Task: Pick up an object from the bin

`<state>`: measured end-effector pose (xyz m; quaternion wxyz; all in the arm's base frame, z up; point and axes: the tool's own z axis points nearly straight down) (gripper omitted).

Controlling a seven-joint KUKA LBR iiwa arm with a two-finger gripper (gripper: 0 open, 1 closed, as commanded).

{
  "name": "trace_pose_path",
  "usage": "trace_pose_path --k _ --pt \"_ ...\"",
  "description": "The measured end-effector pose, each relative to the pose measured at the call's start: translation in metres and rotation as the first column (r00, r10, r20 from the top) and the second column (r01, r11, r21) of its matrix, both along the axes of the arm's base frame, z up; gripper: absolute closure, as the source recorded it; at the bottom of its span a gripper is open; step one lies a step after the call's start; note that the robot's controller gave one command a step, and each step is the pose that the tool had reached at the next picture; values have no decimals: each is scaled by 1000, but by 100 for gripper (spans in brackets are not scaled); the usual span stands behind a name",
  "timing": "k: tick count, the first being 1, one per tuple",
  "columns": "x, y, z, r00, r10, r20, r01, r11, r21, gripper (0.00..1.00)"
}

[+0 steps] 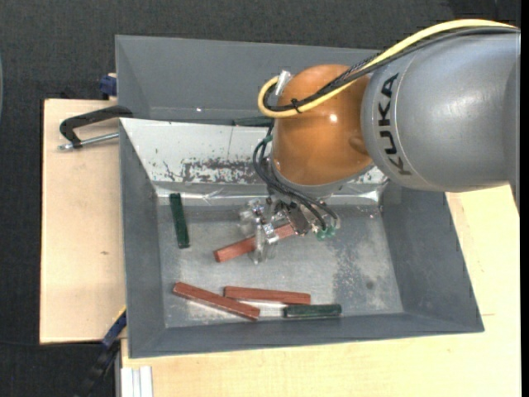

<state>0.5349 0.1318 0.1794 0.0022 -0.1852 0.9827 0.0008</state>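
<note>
My gripper point(262, 235) is low in the middle of the bin, under the orange cover. It sits right over a red-brown stick point(235, 251) that lies slanted on the bin floor, with the stick's left end poking out toward the lower left. A small green piece point(326, 232) shows just right of the gripper. A dark green stick point(179, 220) lies upright in the view, well to the left of the gripper.
Along the bin's front wall lie two more red-brown sticks point(213, 299) point(267, 294) and a dark green stick point(312, 311). The arm and its orange cover hang over the bin's back right part.
</note>
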Motion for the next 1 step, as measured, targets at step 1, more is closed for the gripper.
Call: trace_pose_path --k 1 --pt "-12 8 42 1000 -9 -5 9 1000 -1 100"
